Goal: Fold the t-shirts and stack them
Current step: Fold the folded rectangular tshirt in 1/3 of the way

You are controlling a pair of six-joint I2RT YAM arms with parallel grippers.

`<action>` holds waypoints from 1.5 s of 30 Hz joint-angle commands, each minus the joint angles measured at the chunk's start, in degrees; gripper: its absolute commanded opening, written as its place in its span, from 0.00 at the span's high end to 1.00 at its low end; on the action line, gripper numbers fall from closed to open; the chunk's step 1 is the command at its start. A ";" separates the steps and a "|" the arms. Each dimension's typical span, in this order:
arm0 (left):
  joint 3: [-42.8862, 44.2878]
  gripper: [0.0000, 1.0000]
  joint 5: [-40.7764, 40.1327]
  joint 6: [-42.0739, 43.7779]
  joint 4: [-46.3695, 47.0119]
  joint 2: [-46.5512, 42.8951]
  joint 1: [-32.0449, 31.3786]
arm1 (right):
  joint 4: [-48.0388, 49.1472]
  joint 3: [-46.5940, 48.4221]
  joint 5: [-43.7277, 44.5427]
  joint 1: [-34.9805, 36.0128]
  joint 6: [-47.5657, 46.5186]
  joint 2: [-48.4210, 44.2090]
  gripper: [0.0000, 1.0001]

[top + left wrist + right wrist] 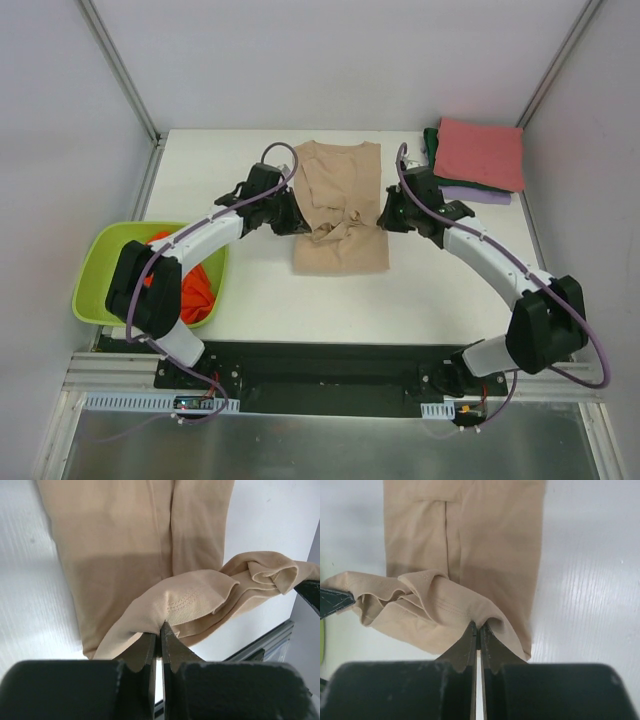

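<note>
cloth edge clamped in left gripper (160,626) and right gripper (478,626); we should keep the beige t-shirt (340,190) taut, level.

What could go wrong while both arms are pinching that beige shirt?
The left gripper and right gripper each pinch only a thin edge of the beige shirt, so the cloth might slip free. The cloth between them is bunched and wrinkled, so the fold may come out untidy. The two grippers sit close together and could bump.
</note>
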 commanded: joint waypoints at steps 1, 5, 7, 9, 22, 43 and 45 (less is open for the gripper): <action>4.62 1.00 1.42 2.22 -0.14 3.27 1.95 | 4.25 5.01 -2.64 -2.25 -2.98 4.25 0.99; 7.61 1.00 2.38 3.01 -0.84 7.13 3.19 | 4.78 8.36 -5.54 -3.75 -3.33 9.61 0.99; 9.02 1.00 2.39 2.74 -1.02 8.98 3.45 | 5.66 9.32 -6.60 -4.19 -3.51 11.81 0.99; 10.69 1.00 1.86 3.09 -1.10 11.00 3.54 | 6.19 10.47 -7.22 -4.89 -3.69 13.65 0.99; 15.79 0.93 -0.86 2.74 -3.30 18.65 6.17 | 8.12 14.51 -8.10 -7.79 -4.13 22.45 0.99; -4.31 0.01 -6.12 0.82 -4.00 -4.51 6.79 | 5.66 6.79 -18.10 -2.01 -9.84 13.67 0.03; -9.49 0.01 -8.32 -0.15 -4.00 -9.79 6.79 | 8.20 5.82 -21.79 1.15 -9.66 14.71 0.03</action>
